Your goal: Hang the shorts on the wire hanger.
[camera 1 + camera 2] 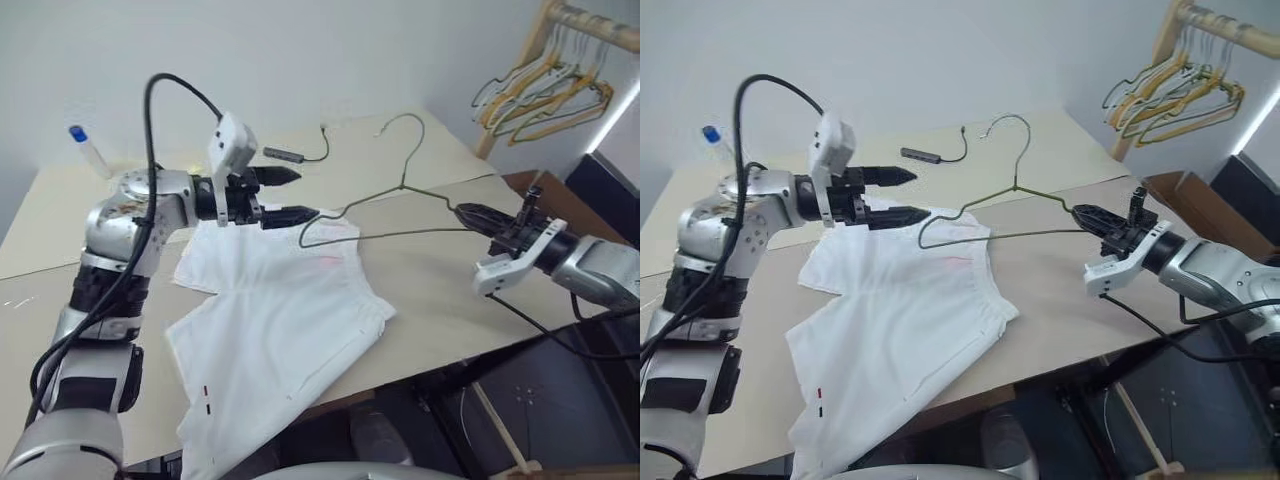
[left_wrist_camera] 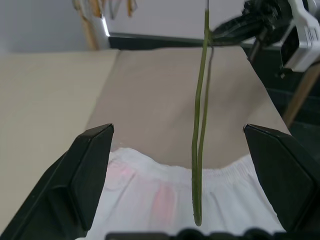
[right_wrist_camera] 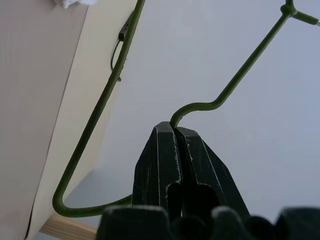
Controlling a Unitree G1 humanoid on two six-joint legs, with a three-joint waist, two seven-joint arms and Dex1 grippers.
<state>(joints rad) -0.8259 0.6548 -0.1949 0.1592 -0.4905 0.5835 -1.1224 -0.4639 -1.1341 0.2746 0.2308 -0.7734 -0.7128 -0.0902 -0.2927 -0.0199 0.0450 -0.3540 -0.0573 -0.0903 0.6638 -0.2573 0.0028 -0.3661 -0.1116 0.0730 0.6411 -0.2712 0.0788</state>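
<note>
1. The shorts (image 1: 275, 330) are found lying flat on the table (image 1: 440, 310), waistband toward the right and legs spread toward the left and the near edge. A faint pink mark is noted near the waistband and two small dark-red marks on the nearer leg.

2. The wire hanger (image 1: 385, 205) is held clear of the table, just above the waistband of the shorts. One end of its triangle hangs over the waistband; the hook rises above the far side of the shorts. This placement is judged to ready the hanger for threading into the garment.

3. The right gripper (image 1: 470, 215) is clenched on the hanger's other end, well to the side of the shorts. In the right wrist view the fingers are seen pinched on the wire at its shoulder bend, so that the frame is carried by this grip alone.

4. The left gripper (image 1: 285, 195) stands released, fingers spread wide, just above the shorts' waistband. In the left wrist view the hanger's free end is seen between its fingers, untouched. It is judged to be placed to take that end or the waistband.

5. Beyond the shorts, a dark cable (image 1: 300, 155) and a bottle (image 1: 90, 150) lie on the table. A rack of yellow and green hangers (image 1: 550, 90) stands apart, unused.
</note>
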